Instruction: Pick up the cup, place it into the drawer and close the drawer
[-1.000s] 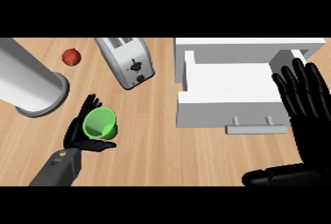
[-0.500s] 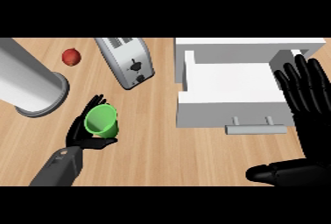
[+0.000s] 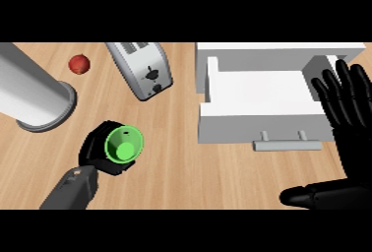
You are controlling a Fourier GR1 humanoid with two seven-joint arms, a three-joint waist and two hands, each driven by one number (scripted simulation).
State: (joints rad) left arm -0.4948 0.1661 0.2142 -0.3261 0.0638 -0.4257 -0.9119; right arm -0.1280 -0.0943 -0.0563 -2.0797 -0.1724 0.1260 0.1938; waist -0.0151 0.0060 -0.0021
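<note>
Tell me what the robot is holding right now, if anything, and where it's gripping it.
The left hand holds the green cup, curled round its side wall. The right hand is open, holding nothing.

Light wooden counter (image 3: 189, 167) with toaster (image 3: 141, 69), grey cylinder (image 3: 29, 93), red fruit (image 3: 79, 63).

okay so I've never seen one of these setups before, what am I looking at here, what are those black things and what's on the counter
You are looking steeply down from a humanoid robot's head at a wooden counter. The black shapes are its two hands on grey forearms. The left robot hand is curled round a green cup. The right robot hand rests open, fingers up, at the right edge. Also there: a white open drawer with a handle, a silver toaster, a grey cylinder and a small red object.
</note>
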